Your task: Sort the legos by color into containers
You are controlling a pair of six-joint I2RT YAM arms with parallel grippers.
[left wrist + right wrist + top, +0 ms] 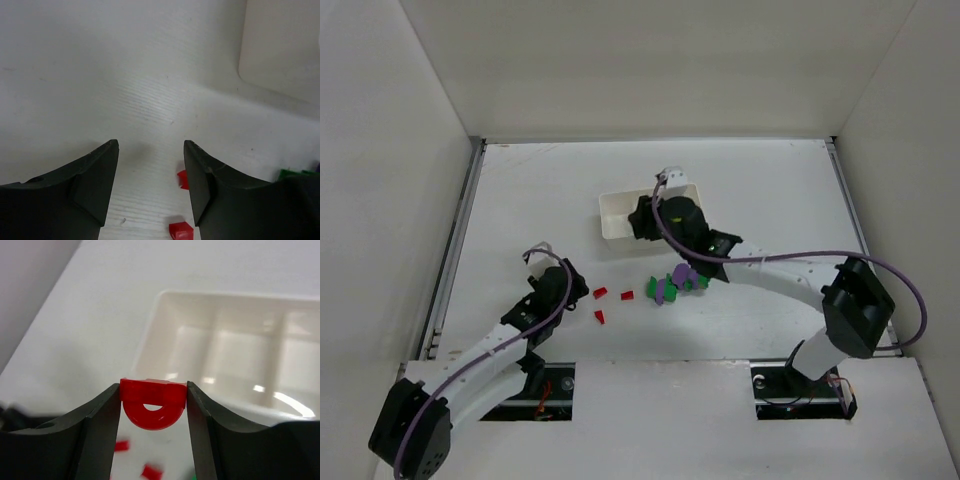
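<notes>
The white rectangular plastic tray [615, 212], split by thin walls into three square compartments, sits on the white desk [770, 190] about midway between the left and right edges and nearer the far edge than the near one. The right gripper [153, 388] is clenched on a red plastic brick with an arched cut-out [153, 407], pinched flat between both fingers. In the overhead view this gripper hangs above the tray, though which compartment lies under it cannot be told. In the right wrist view the brick shows in front of the tray's left end. Toward the middle of the desk, on the near side of the tray, lies a tight cluster of green and purple plastic bricks [675, 283]. Just to the left of it, three small red plastic bricks [601, 293] lie loose and apart from one another. The left gripper [151, 146] is released, its fingers spread wide with nothing between them. It hovers low over the desk just left of the red bricks, two of which show near its right finger [200, 175].
</notes>
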